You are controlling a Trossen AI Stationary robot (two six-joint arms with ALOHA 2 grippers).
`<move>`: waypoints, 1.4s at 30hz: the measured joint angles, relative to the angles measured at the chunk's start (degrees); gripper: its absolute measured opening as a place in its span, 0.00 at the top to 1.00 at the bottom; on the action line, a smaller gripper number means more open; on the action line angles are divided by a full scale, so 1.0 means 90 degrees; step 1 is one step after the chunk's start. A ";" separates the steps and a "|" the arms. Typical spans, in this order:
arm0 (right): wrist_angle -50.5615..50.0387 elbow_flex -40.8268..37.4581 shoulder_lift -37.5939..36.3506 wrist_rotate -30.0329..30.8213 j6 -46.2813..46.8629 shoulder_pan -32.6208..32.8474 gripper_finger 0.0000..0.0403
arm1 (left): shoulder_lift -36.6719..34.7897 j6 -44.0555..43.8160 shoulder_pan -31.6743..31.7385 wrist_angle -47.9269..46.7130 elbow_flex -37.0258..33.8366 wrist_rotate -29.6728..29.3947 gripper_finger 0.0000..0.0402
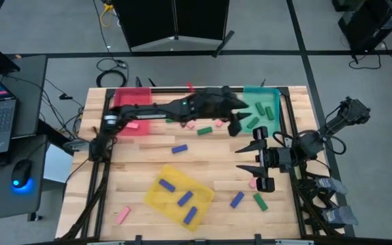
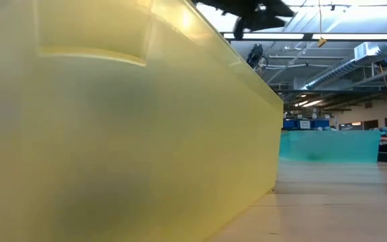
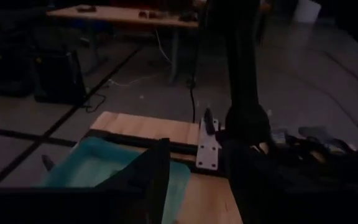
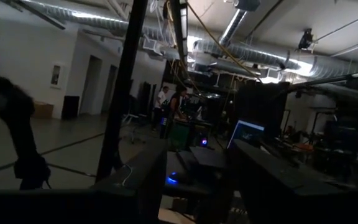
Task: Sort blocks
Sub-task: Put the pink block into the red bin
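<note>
Small pink, green and blue blocks lie scattered on the wooden table. In the high view there are green ones (image 1: pixel 205 131), blue ones (image 1: pixel 180 148) and pink ones (image 1: pixel 122 215). Three blue blocks (image 1: pixel 184 199) lie in the yellow tray (image 1: pixel 156 197), and green ones (image 1: pixel 258 107) lie in the teal tray (image 1: pixel 250 90). My left gripper (image 1: pixel 235 128) reaches across the table and hovers beside the teal tray's near corner. It is open, and its wrist view shows the teal tray (image 3: pixel 98 168) past the fingers, with nothing between them. My right gripper (image 1: pixel 245 158) is open above the table's right part, pointing left.
A red tray (image 1: pixel 133 99) sits at the far left under my left arm. In the low view, the yellow tray's wall (image 2: pixel 113 134) fills most of the picture, with the teal tray (image 2: pixel 328 146) behind it. A pink block (image 1: pixel 253 182), a blue block (image 1: pixel 237 199) and a green block (image 1: pixel 260 199) lie near my right gripper.
</note>
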 joint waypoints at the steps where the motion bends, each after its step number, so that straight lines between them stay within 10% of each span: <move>1: -0.0013 0.0000 0.0000 0.0000 -0.0028 0.0000 0.53 | -0.0301 -0.0059 0.0013 0.0382 -0.0610 -0.0002 0.60; 9: -0.0286 -0.0002 0.0022 0.0344 0.0079 -0.0163 0.52 | -0.3411 -0.0403 -0.0001 0.3045 -0.5357 -0.0019 0.60; 17: -0.1543 -0.0002 0.0141 0.0600 0.1640 -0.1341 0.54 | -0.6466 -0.0608 -0.0531 0.3228 -0.8101 -0.0903 0.60; 28: -0.2968 -0.0005 0.1597 -0.0160 0.2814 -0.3095 0.49 | -0.8631 -0.0982 -0.1633 0.2679 -0.9833 -0.3039 0.60; 34: -0.3291 -0.0005 0.2332 -0.2245 0.2803 -0.4291 0.46 | -0.8924 -0.1089 -0.1931 0.2402 -0.9912 -0.3329 0.60; 42: -0.4751 0.0231 0.3127 -0.2673 0.2014 -0.5429 0.42 | -0.9551 -0.0924 -0.2259 0.2292 -0.9912 -0.3756 0.60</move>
